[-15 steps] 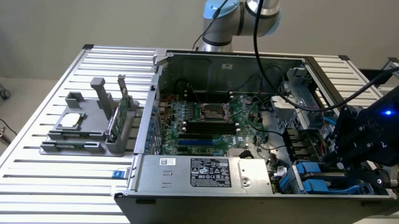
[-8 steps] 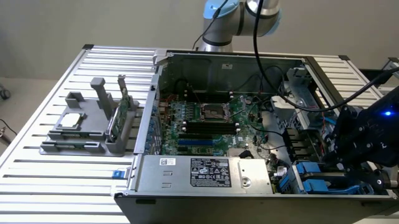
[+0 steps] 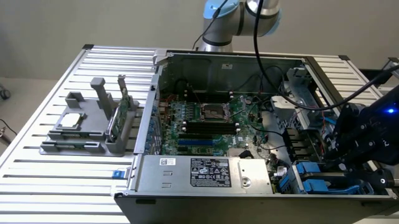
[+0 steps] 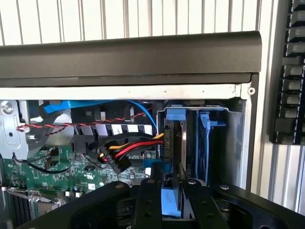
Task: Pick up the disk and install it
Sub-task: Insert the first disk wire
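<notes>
The black robot gripper [image 3: 352, 161] hangs over the near corner of the open dark metal computer case [image 3: 187, 198], at the exterior view's right. In the wrist view its black fingers [image 4: 147, 200] straddle the silver-grey disk in its blue plastic carrier [image 4: 175, 143], which stands on edge in the drive bay beside the case wall; whether they clamp it cannot be told. Red, yellow and black cables [image 4: 126, 150] crowd the bay's other side, leaving little room.
</notes>
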You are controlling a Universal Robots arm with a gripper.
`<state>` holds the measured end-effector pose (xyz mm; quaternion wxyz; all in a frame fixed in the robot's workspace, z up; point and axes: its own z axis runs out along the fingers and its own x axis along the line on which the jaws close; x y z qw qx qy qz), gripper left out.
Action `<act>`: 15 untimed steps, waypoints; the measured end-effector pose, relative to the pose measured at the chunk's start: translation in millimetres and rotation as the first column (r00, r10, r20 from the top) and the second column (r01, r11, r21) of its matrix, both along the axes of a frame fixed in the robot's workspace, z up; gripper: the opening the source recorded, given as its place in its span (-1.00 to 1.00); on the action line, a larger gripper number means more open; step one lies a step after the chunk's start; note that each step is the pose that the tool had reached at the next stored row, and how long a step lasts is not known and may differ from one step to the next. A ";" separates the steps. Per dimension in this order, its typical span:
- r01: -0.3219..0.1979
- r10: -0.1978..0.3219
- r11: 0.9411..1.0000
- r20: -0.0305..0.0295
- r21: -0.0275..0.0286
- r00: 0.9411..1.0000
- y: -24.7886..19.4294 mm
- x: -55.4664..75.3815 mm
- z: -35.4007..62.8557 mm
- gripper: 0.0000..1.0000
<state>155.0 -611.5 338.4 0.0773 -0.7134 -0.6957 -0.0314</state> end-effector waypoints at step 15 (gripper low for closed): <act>0.000 0.000 1.000 0.000 0.000 1.000 0.3 -20.6 10.1 -0.55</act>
